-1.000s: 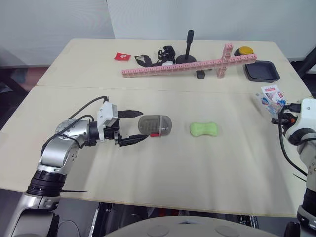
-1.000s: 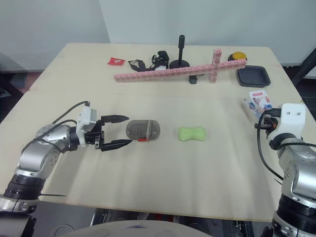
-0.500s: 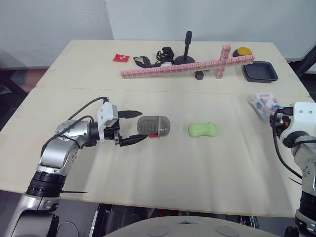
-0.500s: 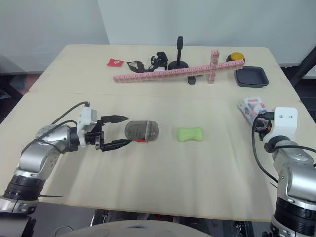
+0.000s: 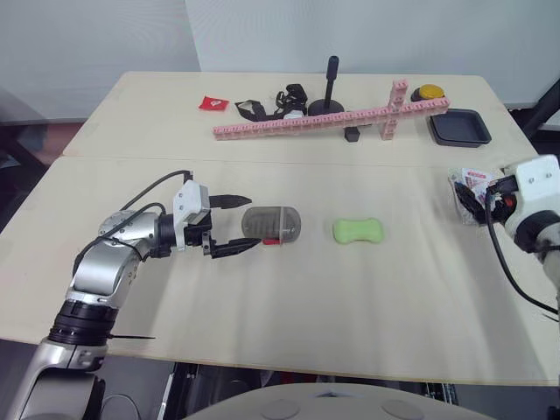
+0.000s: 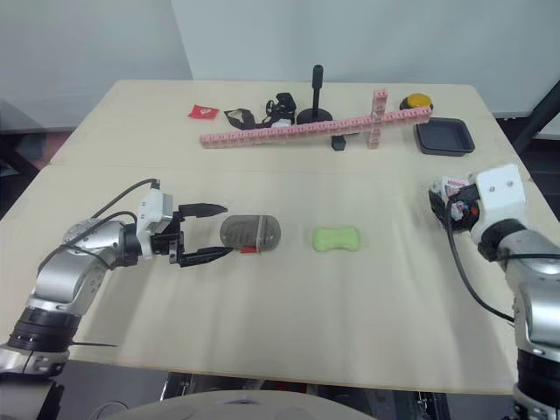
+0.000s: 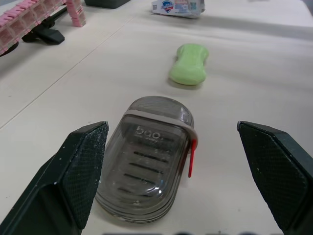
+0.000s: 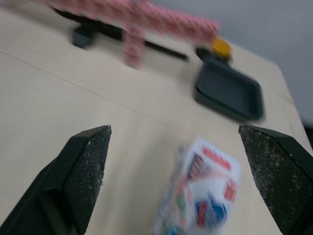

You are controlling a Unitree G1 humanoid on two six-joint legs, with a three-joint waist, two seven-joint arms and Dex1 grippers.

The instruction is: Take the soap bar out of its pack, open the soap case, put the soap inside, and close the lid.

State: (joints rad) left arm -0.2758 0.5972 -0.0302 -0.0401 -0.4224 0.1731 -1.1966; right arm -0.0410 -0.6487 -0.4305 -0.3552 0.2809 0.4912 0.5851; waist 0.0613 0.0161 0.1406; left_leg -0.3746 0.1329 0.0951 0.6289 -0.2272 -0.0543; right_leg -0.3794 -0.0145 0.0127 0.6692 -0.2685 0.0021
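table [image 5: 262, 297]: pale wood, everything below lies on it.
left claw [image 5: 255, 221]: spread wide with nothing in it; a black finger sits on either side of the case's near end, neither touching it.
soap case [image 5: 273, 224]: smoky clear plastic, lid closed, red tab on its side, lying flat left of centre.
soap [image 5: 358, 230]: bare green bar, right of the case and apart from it.
right claw [image 8: 173, 134]: fingers far apart, gripping nothing, near the table's right edge.
pack [image 5: 472, 185]: white with red and blue print, lying just ahead of the right claw.
far side: red packet [image 5: 213, 102], black straps [image 5: 271, 101], black stand [image 5: 330, 83], long pink block bar [image 5: 332, 117], yellow button [image 5: 430, 91], black tray [image 5: 461, 128].
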